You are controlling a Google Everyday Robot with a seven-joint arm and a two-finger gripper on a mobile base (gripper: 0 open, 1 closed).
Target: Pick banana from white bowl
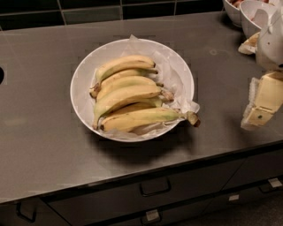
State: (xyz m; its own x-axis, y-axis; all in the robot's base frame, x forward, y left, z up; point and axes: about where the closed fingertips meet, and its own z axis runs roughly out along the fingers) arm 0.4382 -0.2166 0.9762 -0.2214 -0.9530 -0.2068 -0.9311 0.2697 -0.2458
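Note:
The white bowl (pixel 84 70) is wide and shallow, lined with crinkled white paper, and stands mid-counter. Several bananas lie side by side in it. The banana (pixel 126 95) is the thick, long, curved one across the middle, pale yellow with a greenish tapered end at lower left. A slimmer banana (pixel 141 118) with a dark-brown stem stub lies in front of it, and shorter yellow ones lie behind. My gripper (pixel 261 102) hangs at the right edge of the view, to the right of the bowl, apart from it and holding nothing.
Smaller, deeper white bowls (pixel 250 13) stand at the back right, near my arm. The dark counter's front edge (pixel 146 174) runs below the bowl, with drawers and handles (pixel 154 187) under it. A dark tiled wall (pixel 88 11) runs behind.

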